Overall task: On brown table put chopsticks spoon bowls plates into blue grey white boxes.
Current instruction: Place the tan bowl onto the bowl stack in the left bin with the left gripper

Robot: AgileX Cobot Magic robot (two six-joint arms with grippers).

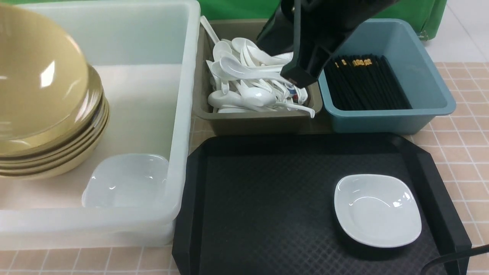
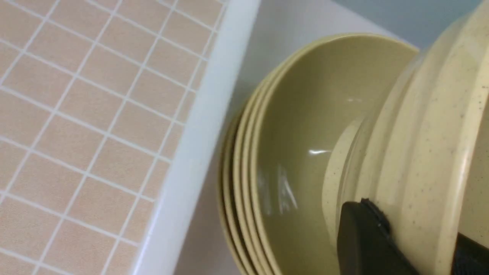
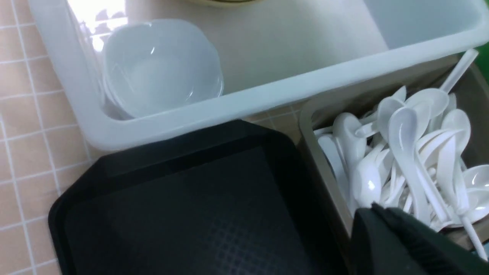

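left gripper (image 2: 412, 233): clamped on the wall of the held bowl (image 1: 34, 76). One black finger (image 2: 363, 236) presses on the bowl's speckled outside. The gripper itself is out of the front view.
held bowl: mustard-yellow and tilted, in the upper left of the front frame, over the bowl stack (image 1: 61, 152). I cannot tell whether it touches the top one.
bowl stack: nested mustard-yellow bowls at the left of the frame, inside the white box (image 1: 187, 114).
plate stack (image 1: 126, 181): small white dishes in the white box's near right corner, lower left of centre.
right gripper (image 1: 301, 78): jaws together with nothing seen between them, at top centre over the right end of the grey-brown box (image 1: 252, 124).
spoons (image 1: 244, 80): white, heaped in the grey-brown box. One handle pokes over its near rim.
chopsticks (image 1: 363, 84): black with gold bands, lying side by side in the teal-blue box (image 1: 420, 76), upper right.
loose plate (image 1: 377, 209): alone on the black tray (image 1: 267, 198), lower right.
brown table (image 1: 462, 145): tiled, under the boxes and the tray.
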